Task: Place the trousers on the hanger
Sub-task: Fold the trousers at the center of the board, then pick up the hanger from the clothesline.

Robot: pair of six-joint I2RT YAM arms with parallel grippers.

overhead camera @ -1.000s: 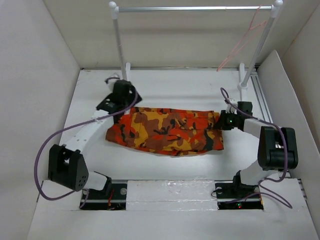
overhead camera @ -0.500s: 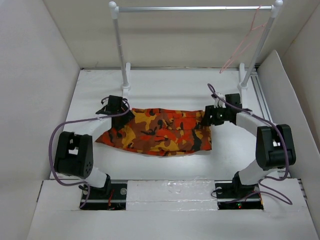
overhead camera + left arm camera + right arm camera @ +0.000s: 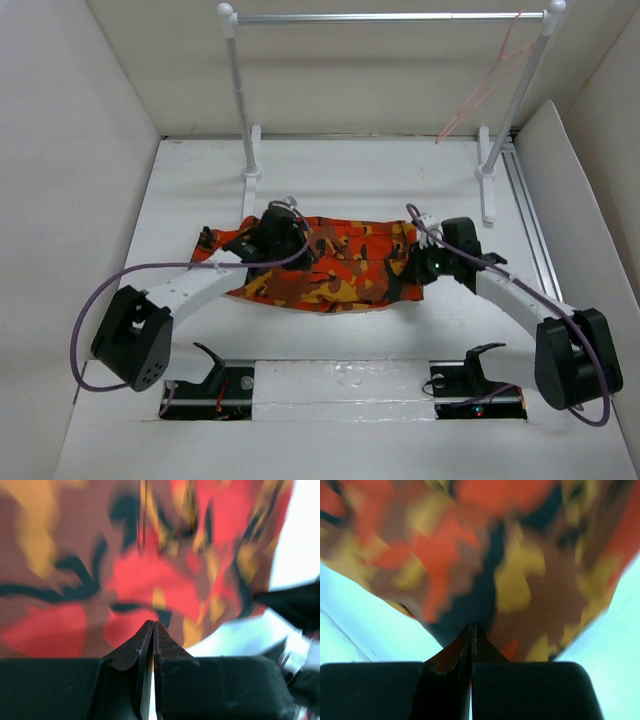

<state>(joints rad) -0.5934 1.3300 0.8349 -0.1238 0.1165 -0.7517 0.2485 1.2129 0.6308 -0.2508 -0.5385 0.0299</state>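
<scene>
The camouflage trousers [image 3: 350, 262] lie folded flat across the middle of the white table. My left gripper [image 3: 298, 245] is over their left part, its jaws shut tip to tip; in the left wrist view the left gripper [image 3: 153, 623] has the blurred trousers [image 3: 125, 555] just past its tips and nothing visible between them. My right gripper [image 3: 412, 267] is at their right end, also shut; in the right wrist view the right gripper [image 3: 471, 626] has its tips against the trousers [image 3: 520, 555]. The thin pink hanger [image 3: 487, 85] hangs at the right end of the rail.
A silver rail [image 3: 385, 17] on two white posts [image 3: 240, 100] crosses the back of the table. White walls close in both sides. Purple cables [image 3: 90, 310] loop from both arms. A metal track [image 3: 530, 215] runs along the right edge.
The left gripper has gone from open to shut; the right gripper has stayed shut. The left one moved right, from the trousers' left end onto the cloth. The right one shifted slightly nearer, and the cloth's outline changed.
</scene>
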